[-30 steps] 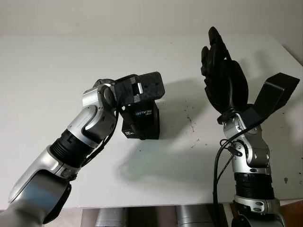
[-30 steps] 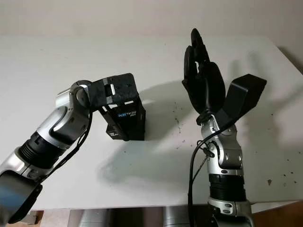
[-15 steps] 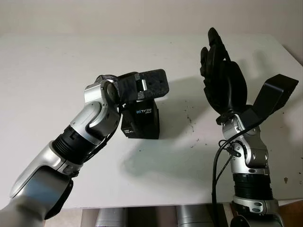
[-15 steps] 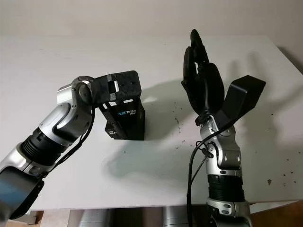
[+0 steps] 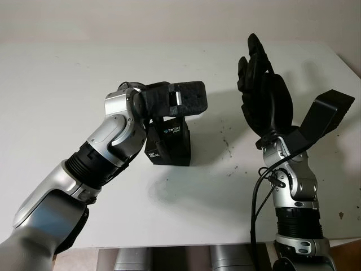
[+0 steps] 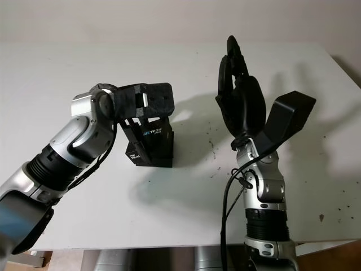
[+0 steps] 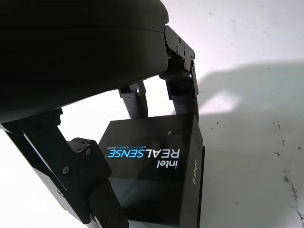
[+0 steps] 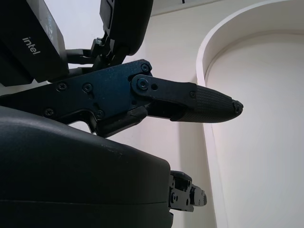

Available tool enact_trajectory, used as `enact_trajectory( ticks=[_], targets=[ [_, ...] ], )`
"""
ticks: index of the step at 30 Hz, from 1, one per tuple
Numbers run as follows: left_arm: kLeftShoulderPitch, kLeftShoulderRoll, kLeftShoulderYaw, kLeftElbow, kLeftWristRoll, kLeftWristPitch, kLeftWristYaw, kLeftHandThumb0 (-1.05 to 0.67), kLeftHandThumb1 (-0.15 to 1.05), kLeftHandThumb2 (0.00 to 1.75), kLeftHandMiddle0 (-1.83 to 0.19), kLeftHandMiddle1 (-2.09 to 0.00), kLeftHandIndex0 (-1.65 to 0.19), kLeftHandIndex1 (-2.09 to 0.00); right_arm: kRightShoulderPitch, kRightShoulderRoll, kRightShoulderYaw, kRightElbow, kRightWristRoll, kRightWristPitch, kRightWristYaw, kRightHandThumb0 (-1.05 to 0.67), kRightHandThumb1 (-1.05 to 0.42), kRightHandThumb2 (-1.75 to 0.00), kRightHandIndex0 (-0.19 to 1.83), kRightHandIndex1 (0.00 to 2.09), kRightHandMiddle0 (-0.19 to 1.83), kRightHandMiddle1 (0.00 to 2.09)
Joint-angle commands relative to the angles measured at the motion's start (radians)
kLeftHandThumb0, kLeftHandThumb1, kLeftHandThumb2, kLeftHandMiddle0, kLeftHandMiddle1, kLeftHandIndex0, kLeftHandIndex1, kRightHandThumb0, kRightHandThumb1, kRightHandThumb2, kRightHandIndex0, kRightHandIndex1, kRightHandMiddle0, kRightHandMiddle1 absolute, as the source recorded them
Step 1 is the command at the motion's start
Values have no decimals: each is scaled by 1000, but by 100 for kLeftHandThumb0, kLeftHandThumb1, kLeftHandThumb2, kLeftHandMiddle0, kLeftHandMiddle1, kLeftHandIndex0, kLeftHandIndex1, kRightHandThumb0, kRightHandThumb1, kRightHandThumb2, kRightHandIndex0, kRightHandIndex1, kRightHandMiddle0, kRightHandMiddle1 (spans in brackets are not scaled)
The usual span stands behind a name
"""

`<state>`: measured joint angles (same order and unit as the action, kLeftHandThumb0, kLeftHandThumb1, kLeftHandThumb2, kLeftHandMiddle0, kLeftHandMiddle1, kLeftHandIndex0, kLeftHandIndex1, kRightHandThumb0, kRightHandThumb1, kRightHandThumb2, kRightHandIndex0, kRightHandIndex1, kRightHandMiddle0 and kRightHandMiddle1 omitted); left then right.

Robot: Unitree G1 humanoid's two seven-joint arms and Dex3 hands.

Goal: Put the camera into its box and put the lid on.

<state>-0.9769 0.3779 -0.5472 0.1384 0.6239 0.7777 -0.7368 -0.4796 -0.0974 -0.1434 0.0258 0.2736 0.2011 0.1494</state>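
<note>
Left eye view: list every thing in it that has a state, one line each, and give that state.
box: lid not yet fully on, printed face showing, standing on the table.
left hand: on top of the box, fingers closed on its sides.
right hand: open, raised above the table to the right of the box, holding nothing.
</note>
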Motion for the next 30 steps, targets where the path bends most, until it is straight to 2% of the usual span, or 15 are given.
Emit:
enact_trajectory(
  ticks=[1,5,8,12,18,21,24,25,27,30],
  targets=[
    [-29,-2,-11,5,13,-11,-9,-24,91,5,-11,-134,-40,-129,6,2,-1,-12,3,1,-1,-77,-105,-57,-19,5,-13,5],
    [-27,-21,-4,6,17,8,0,-23,91,5,-3,-152,-34,-135,8,2,-1,-16,6,7,-2,-77,-105,-58,-19,4,-14,5],
    [-30,-19,-11,4,24,-21,-1,-26,92,6,3,-158,-30,-139,9,0,0,-13,7,3,4,-76,-105,-59,-19,2,-15,5],
    [-39,-36,0,15,20,-24,3,-26,92,5,-5,-141,-33,-131,7,3,-1,-11,7,3,-1,-77,-105,-58,-19,2,-15,5],
    [-56,-40,-18,14,43,-34,-10,-27,92,5,-7,-144,-27,-132,3,7,-3,-9,11,5,-7,-76,-105,-58,-19,2,-15,5],
    [-56,-57,-2,8,37,-17,-7,-26,92,5,-4,-139,-27,-134,2,9,0,-8,11,7,-5,-76,-105,-57,-19,2,-15,5],
    [-54,-57,-4,10,33,-43,-4,-24,91,5,-12,-146,-28,-138,3,14,2,-6,11,-2,-3,-76,-105,-57,-19,2,-15,5],
    [-53,-58,-4,11,34,-48,-2,-24,90,5,-10,-142,-28,-138,3,15,2,-6,11,-4,-1,-76,-105,-57,-19,2,-15,5],
    [-52,-61,-7,13,35,-53,-1,-22,90,5,-18,-132,-30,-139,6,12,4,-10,7,-1,-1,-76,-105,-58,-19,2,-16,5],
    [-46,-62,-4,15,35,-68,5,-23,89,5,-8,-113,-32,-141,9,11,4,-13,6,-1,0,-76,-105,-58,-19,2,-16,5]
  ],
)
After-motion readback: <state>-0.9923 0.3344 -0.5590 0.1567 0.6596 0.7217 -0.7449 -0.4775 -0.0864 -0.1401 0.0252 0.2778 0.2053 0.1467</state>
